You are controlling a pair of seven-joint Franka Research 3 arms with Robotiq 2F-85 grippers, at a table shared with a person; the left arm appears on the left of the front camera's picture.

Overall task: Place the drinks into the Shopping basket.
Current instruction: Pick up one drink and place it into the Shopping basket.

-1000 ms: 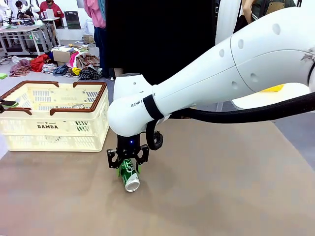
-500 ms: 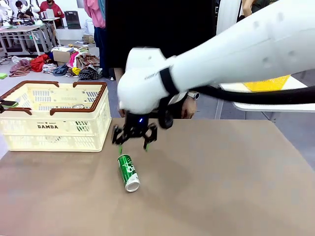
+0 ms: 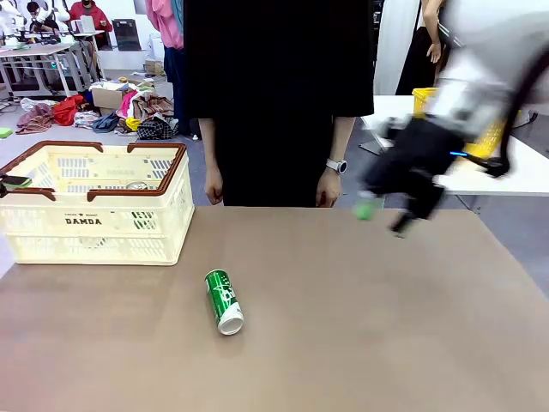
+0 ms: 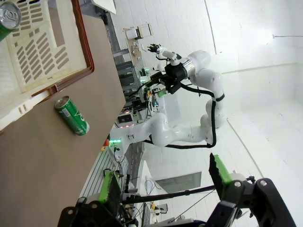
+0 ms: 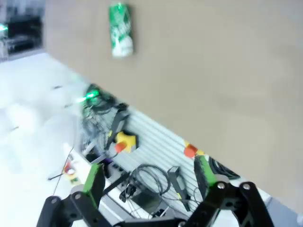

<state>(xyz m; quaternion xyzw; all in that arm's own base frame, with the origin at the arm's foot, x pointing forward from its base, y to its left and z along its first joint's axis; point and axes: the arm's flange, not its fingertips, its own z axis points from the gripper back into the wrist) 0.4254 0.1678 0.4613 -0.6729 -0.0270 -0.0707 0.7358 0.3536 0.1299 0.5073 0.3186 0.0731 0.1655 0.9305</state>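
Note:
A green drink can lies on its side on the brown table, right of the cream Shopping basket with the brown rim. The silver end of a second can shows inside the basket. My right gripper hangs blurred and open in the air at the table's far right, well away from the green can. In its own view the right gripper holds nothing. My left gripper stands open and empty, off to the side of the basket and the green can.
A person in black stands at the far edge, hands hanging at the sides. A white side table with a yellow mesh basket is at the back right. The table's middle and front lie bare.
My right gripper opened off the green can, rose and swung away to the far right. The can stays lying where it was. The left gripper has stayed open.

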